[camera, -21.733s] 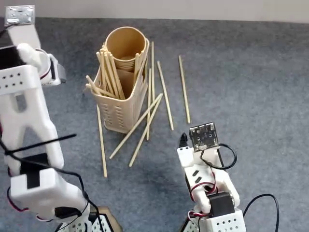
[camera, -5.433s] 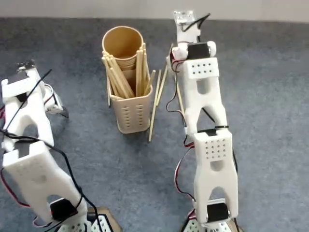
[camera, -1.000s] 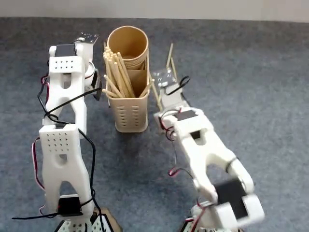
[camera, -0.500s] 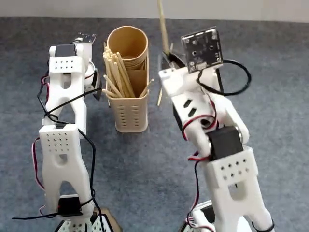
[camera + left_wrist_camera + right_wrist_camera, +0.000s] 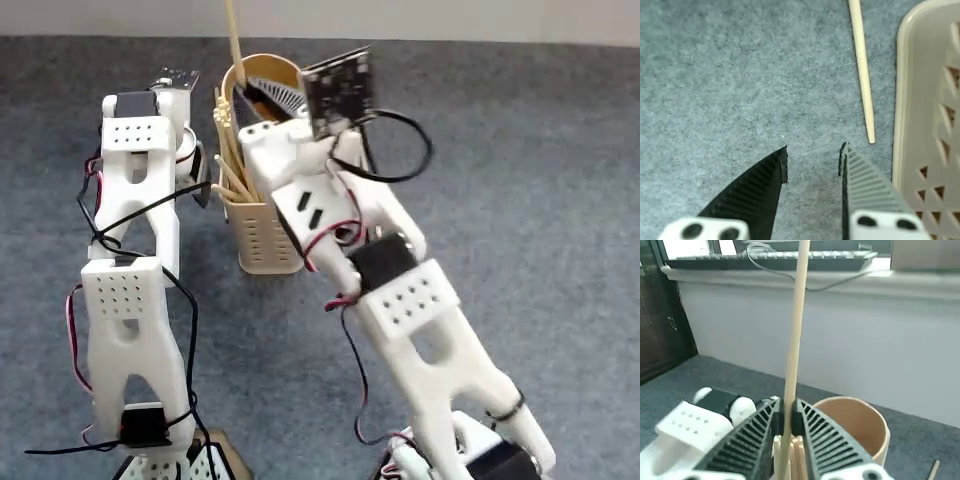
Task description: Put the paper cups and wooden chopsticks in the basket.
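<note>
One grey carpet (image 5: pixel 560 200), pale wall (image 5: pixel 850 335); right pincer (image 5: pixel 788 406) tight around chopstick (image 5: pixel 797 315), left pincer (image 5: pixel 814 148) agape.

The left arm (image 5: pixel 140 190) flanks the basket (image 5: pixel 262 240), the right arm (image 5: pixel 340 220) overhangs it; carpet (image 5: pixel 540 180) beyond lies open.

Basket (image 5: pixel 262 240): one standing. Paper cups (image 5: pixel 852 425): stack sitting inside, number unclear. Chopstick bundle (image 5: pixel 228 160): leaning inside, uncountable. Loose chopsticks (image 5: pixel 861 70): one lying each side of basket. Upright chopstick (image 5: pixel 234 40): one being held.

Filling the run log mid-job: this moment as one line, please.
right gripper: shut on chopstick, upright over basket | left gripper: open, beside basket | paper cup: in basket | loose chopsticks: on carpet
</note>
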Action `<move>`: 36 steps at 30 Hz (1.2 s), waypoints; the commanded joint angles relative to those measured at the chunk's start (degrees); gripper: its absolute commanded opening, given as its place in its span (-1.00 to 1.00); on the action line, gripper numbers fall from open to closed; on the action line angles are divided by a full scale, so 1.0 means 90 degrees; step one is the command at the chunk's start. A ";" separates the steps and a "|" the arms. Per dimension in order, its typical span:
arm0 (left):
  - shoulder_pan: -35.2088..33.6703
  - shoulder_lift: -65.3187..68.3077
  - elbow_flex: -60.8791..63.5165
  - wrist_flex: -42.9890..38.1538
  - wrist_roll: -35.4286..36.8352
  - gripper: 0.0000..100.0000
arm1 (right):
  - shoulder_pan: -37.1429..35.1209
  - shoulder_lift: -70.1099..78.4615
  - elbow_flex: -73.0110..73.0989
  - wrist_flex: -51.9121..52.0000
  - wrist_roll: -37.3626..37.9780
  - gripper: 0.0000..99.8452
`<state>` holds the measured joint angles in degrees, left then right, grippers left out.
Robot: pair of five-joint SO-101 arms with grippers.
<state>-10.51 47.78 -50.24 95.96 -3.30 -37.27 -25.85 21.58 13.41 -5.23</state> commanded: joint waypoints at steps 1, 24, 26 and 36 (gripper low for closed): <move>0.0063 -0.0044 -0.0230 -0.0010 0.0039 -0.63 | -0.0015 0.0034 0.0239 -0.0278 0.0283 -0.99; 0.0122 -0.0044 -0.0239 -0.0049 0.0020 -0.62 | 0.0103 -0.1734 0.2808 -0.0952 0.0987 -0.56; 0.0122 -0.0044 -0.0239 -0.0049 0.0020 -0.62 | 0.0103 -0.1890 0.2593 -0.0777 0.1045 -0.56; 0.0122 -0.0044 -0.0239 -0.0049 0.0010 -0.62 | 0.0650 -0.2330 0.0444 0.1763 0.1407 -0.57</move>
<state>-10.51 47.78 -50.24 95.96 -3.30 -34.81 -44.84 31.25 25.80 6.90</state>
